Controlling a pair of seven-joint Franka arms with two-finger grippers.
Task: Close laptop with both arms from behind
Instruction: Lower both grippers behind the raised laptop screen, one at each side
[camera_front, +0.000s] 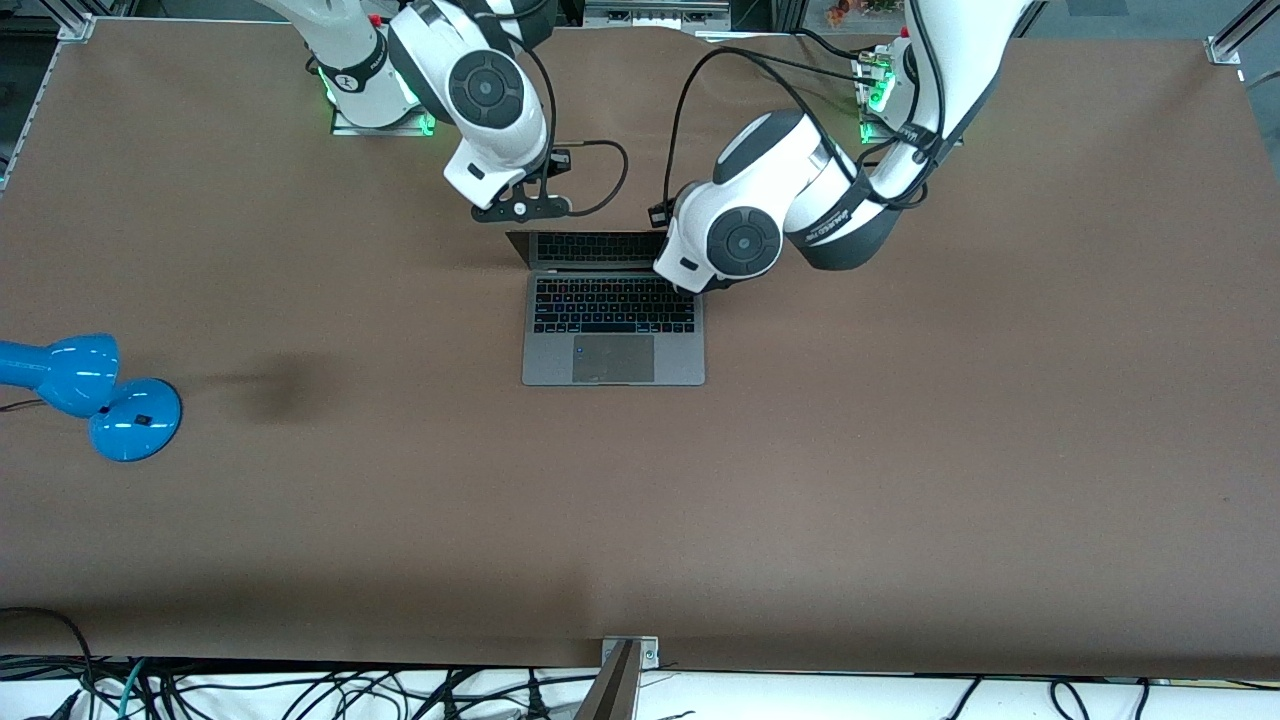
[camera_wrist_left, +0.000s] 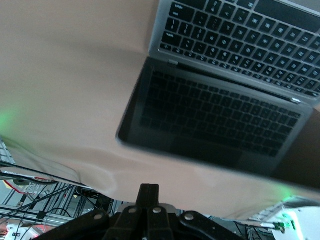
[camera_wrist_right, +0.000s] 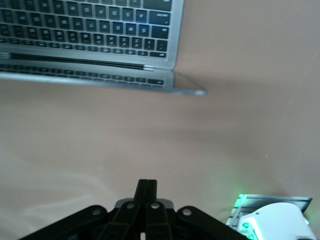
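Thin grey metal laptop (camera_front: 613, 330) open on brown table (camera_front: 900, 450) — left gripper (camera_wrist_left: 149, 192) and right gripper (camera_wrist_right: 146, 187) pinched together over the table by its raised screen, empty.

Right gripper (camera_wrist_right: 146, 186), fingers together, above open laptop (camera_wrist_right: 100, 35).

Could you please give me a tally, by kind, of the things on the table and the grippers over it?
Laptops: 1, the laptop, open.
Desk lamps: 1, the blue lamp, at the right arm's end of the table.
Grippers: 2, the left gripper and the right gripper, both shut, each over the table by the laptop's screen.
Total: 4
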